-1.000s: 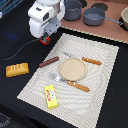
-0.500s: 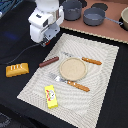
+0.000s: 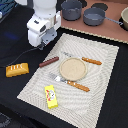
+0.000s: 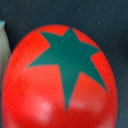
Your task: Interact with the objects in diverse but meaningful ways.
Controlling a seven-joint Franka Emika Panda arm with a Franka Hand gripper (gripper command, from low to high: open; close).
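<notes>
Honestly, the tomato (image 4: 59, 80) fills most of the wrist view, red with a green star top, blurry and cut off at the edges. In the exterior view it's hidden behind the gripper (image 3: 45, 42), which hangs low over the black surface by the placemat's (image 3: 102, 95) far corner. Can't tell how the fingers stand.

Tomato (image 4: 60, 80): red, dark green star-shaped calyx print. Placemat (image 3: 105, 85): beige, faint stripes. On placemat: tan plate (image 3: 73, 68); yellow block (image 3: 51, 96) with red marks. On placemat's edge: dark brown sausage (image 3: 49, 62). Off placemat: orange-yellow scored bread loaf (image 3: 16, 69). Beyond placemat: grey pots (image 3: 94, 16).
</notes>
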